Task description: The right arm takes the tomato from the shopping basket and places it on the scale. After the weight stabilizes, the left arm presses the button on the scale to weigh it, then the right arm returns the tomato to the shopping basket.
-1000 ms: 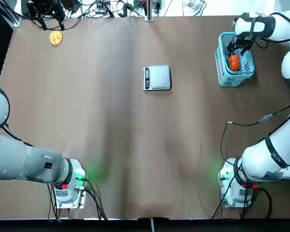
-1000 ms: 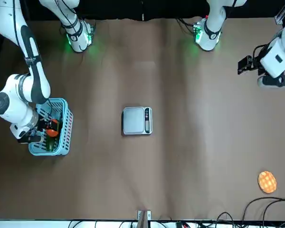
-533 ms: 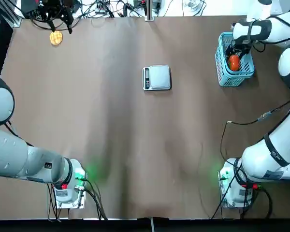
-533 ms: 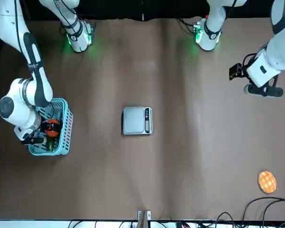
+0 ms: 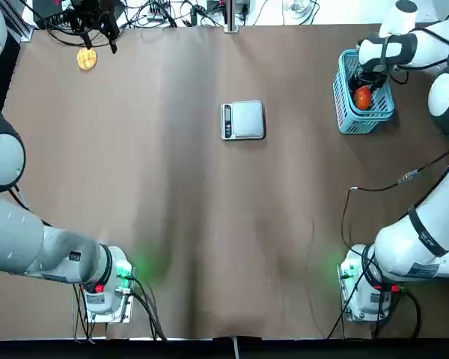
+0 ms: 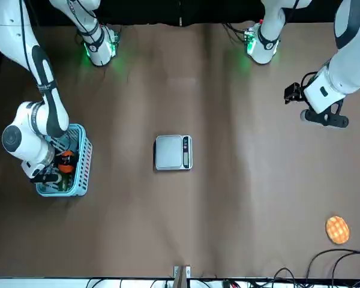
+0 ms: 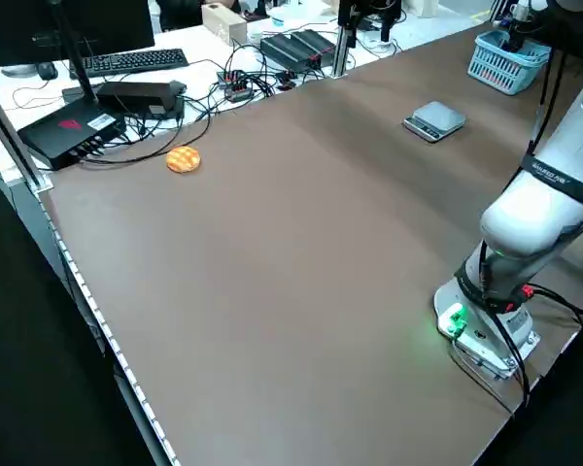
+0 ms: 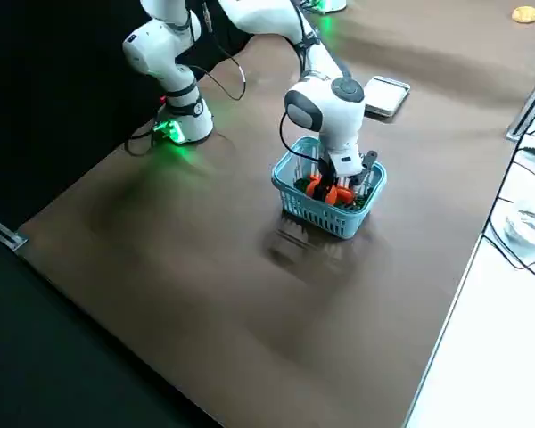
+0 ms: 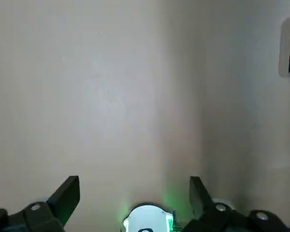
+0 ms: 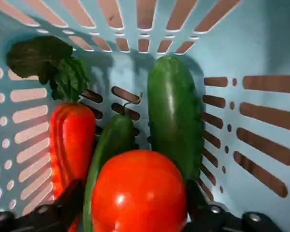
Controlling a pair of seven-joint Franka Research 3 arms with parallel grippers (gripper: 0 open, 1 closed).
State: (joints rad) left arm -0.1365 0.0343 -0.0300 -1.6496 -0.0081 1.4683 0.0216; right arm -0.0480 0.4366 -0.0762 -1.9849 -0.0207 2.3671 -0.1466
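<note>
Tomato in shopping basket, brown table's far right, between right gripper's spread fingers; left gripper, spread, above left side; cables beyond.

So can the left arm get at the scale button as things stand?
Probably yes: the left gripper hangs open and empty over the far-left table area, and nothing stands between it and the scale, though the arm would have to swing across.

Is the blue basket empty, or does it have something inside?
Not empty: the basket holds the tomato, a carrot and green vegetables.
</note>
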